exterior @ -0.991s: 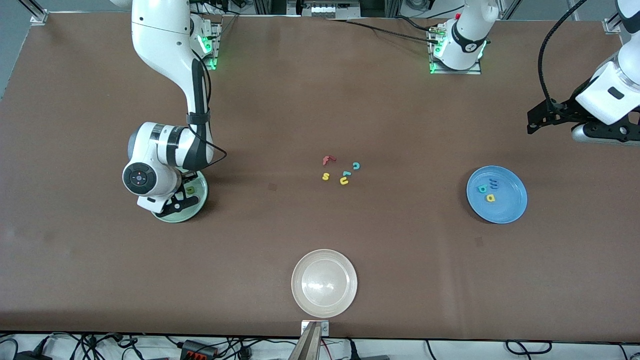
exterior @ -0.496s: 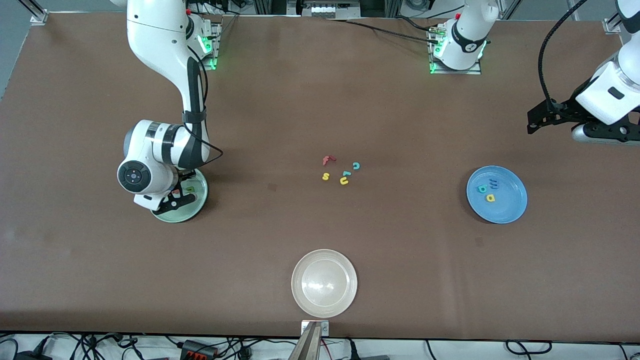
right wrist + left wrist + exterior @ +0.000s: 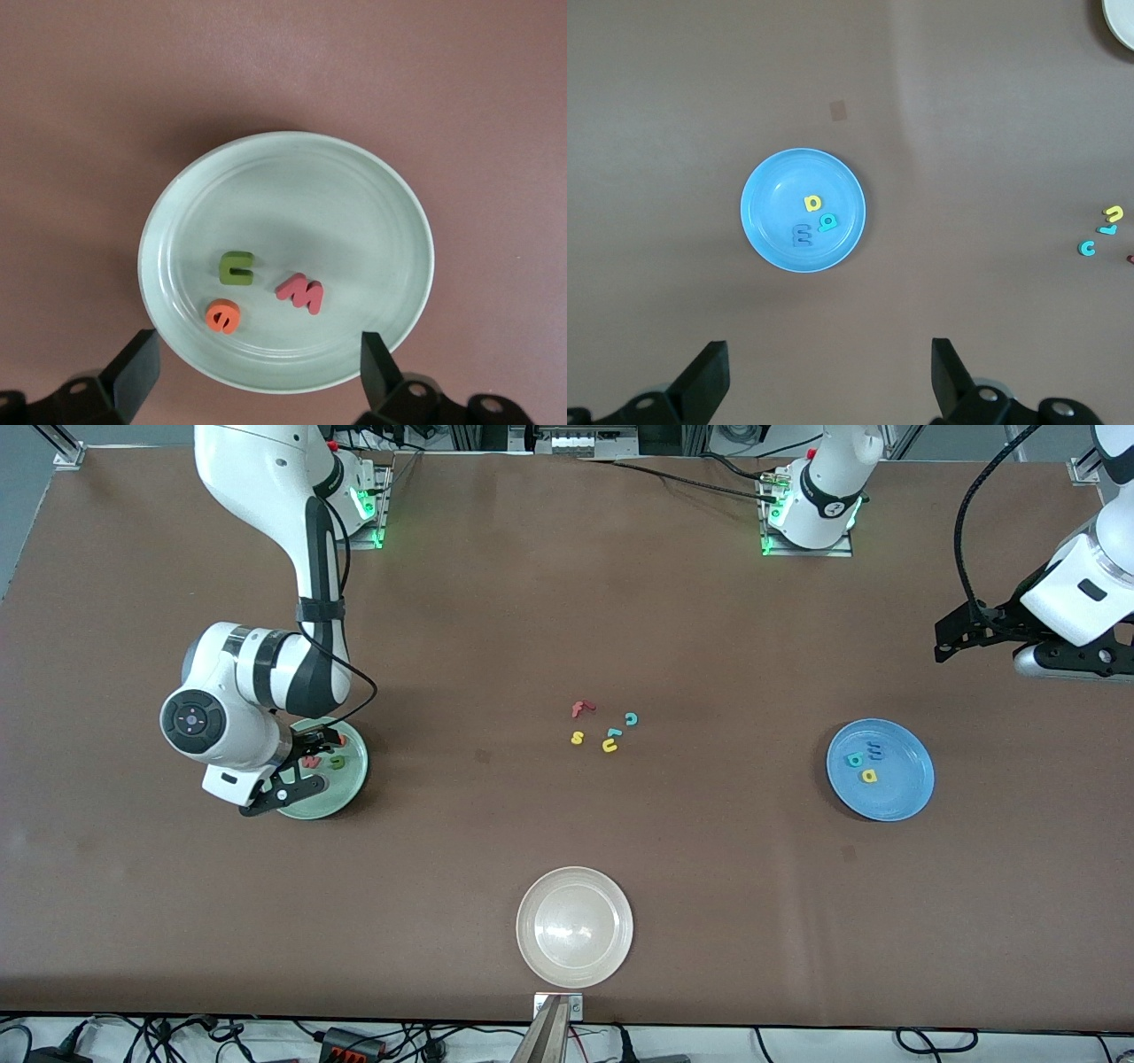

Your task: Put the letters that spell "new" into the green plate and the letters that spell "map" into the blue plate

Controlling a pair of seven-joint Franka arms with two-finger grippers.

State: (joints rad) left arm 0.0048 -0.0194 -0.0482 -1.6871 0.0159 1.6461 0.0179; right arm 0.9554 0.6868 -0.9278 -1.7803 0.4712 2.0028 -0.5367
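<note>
Tabletop (image 3: 567,620): brown, carrying three round plates and eleven foam letters.

Green plate (image 3: 341,779): toward the right arm's end of the tabletop. Contents, three letters: dark green n (image 3: 236,267), orange e (image 3: 221,315), red w (image 3: 301,293). All three lying flat on the plate floor, close together, none touching the rim; n just beside e, w a little apart from both.

Blue plate (image 3: 895,797): toward the left arm's end of the tabletop. Contents, three letters: blue m (image 3: 801,235), yellow a (image 3: 812,203), teal p (image 3: 828,220). Grouped near the plate centre, p between the other two.

Whitish-beige plate (image 3: 575,926): midway along the tabletop, nearest the front camera.

Loose cluster at mid-tabletop, five letters: red f (image 3: 581,708), teal c (image 3: 631,719), yellow s (image 3: 577,737), yellow u (image 3: 609,746), plus one small teal piece (image 3: 613,732) of unreadable shape touching the u.

Right tool (image 3: 257,367): over the green plate, above its edge, fingers spread wide, gripping nothing.

Left tool (image 3: 829,376): raised over bare tabletop at the left arm's end, fingers spread wide, gripping nothing; arm waiting.
</note>
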